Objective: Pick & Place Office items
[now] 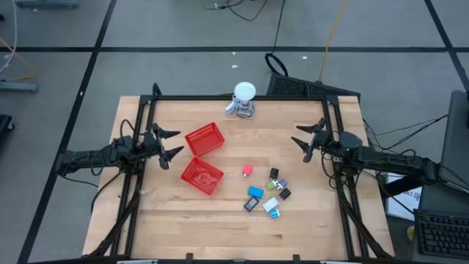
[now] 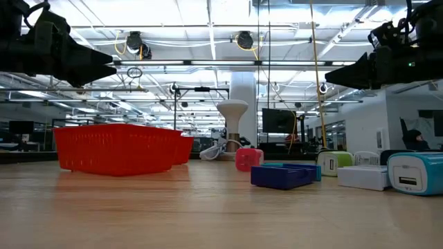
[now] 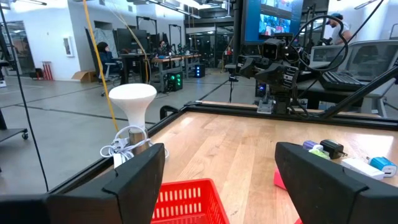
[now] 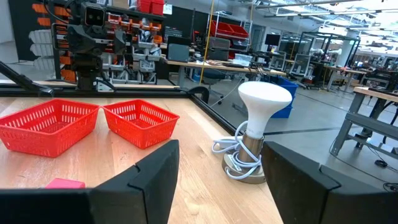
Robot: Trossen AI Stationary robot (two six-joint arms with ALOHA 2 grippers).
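While both grippers hovered open, left gripper (image 1: 173, 143) near baskets (image 1: 203, 139), right gripper (image 1: 304, 139) far of office items (image 1: 265, 192): tight cluster risked nudging neighbours, multi-grab.

A pale wooden surface (image 1: 183, 213) framed in black rails stands on a grey floor (image 1: 183, 73) marked with dark lines. Beyond it stretches an open workshop: strip lights (image 2: 208, 28) overhead, a white column (image 2: 243, 114), desks with monitors (image 3: 273, 18), and shelves of red bins (image 4: 227, 28).
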